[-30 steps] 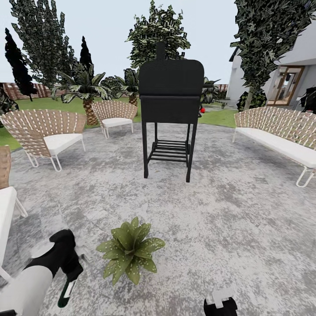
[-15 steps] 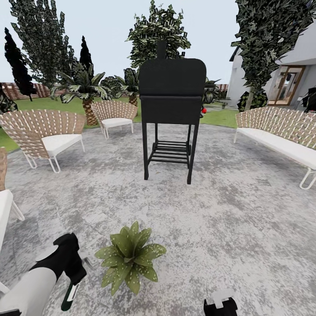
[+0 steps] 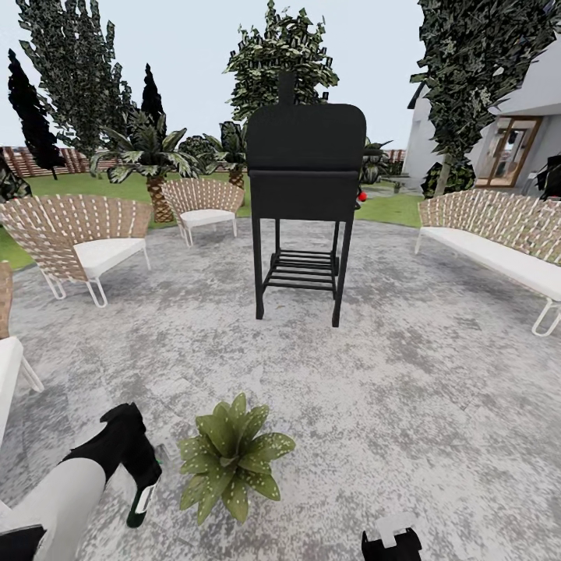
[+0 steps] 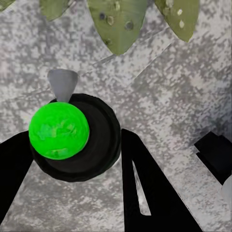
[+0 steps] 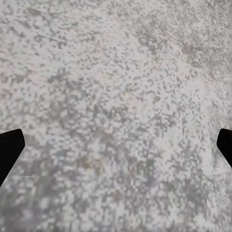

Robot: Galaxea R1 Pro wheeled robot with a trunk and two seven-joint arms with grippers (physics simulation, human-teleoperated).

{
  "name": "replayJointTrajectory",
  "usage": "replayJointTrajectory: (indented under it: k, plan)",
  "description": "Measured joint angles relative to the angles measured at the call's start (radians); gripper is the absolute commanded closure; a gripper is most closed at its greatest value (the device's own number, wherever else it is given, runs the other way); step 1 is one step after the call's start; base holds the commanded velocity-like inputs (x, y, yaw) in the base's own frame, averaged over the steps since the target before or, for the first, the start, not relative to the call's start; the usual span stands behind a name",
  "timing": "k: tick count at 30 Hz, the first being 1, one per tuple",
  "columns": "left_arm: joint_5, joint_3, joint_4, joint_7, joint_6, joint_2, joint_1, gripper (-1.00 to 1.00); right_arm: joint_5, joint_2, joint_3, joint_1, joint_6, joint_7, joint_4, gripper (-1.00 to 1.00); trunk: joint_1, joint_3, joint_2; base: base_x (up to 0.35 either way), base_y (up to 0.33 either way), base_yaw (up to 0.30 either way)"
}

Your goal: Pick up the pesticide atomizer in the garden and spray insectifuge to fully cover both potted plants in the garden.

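Pesticide atomizer held beside the potted plant.
The dark bottle is clamped by the left gripper; whitish specks are seen on nearby leaves; the right gripper is spread.

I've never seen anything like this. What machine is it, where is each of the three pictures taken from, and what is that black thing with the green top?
It is a wheeled robot with two arms, rendered in a simulator. The wide picture comes from a camera on its head, looking over a grey paved patio with wicker chairs and a tall black barbecue grill. The other two come from cameras near each hand, looking along its two fingers. The left hand is closed on a small dark spray bottle; its wrist camera looks down on the bottle's green top. Just beside it stands a small potted plant with broad green leaves, dotted with whitish specks. The right hand holds nothing; its black fingers stand wide apart over bare paving.
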Motion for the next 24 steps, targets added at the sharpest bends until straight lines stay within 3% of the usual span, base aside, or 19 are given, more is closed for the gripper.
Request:
replayJointTrajectory:
  k: [2,4,7,10,15,24]
  plan:
    - [-0.013,-0.002,0.000,0.000,0.022,-0.004,-0.039,1.00,0.000,0.000,0.000,0.000,0.000,0.000,0.000,-1.00,0.000,0.000,0.000,0.000,0.000,0.000]
    - [-0.047,-0.005,0.000,-0.003,0.031,-0.009,-0.066,1.00,0.000,0.000,-0.001,0.000,0.000,0.000,-0.001,-1.00,0.000,0.000,0.000,0.000,0.000,0.000]
    - [-0.112,-0.008,-0.001,-0.041,0.033,-0.031,-0.111,1.00,0.000,0.000,-0.001,0.000,0.000,0.000,-0.001,-1.00,0.000,0.000,0.000,0.000,0.000,0.000]
    - [-0.148,-0.009,-0.001,-0.084,0.035,-0.047,-0.150,1.00,0.000,0.001,-0.001,0.000,0.000,0.000,-0.002,-1.00,0.000,0.000,0.000,0.000,0.000,0.000]
    - [-0.182,-0.008,-0.001,-0.090,0.035,-0.058,-0.152,1.00,0.000,0.003,-0.001,0.000,0.000,0.000,-0.003,-1.00,0.000,0.000,0.000,0.000,0.000,0.148]
    - [-0.193,-0.009,-0.026,-0.092,0.035,-0.072,-0.155,1.00,0.000,0.003,-0.001,0.000,0.000,-0.001,-0.003,-1.00,0.000,0.000,0.000,0.000,-0.050,0.193]
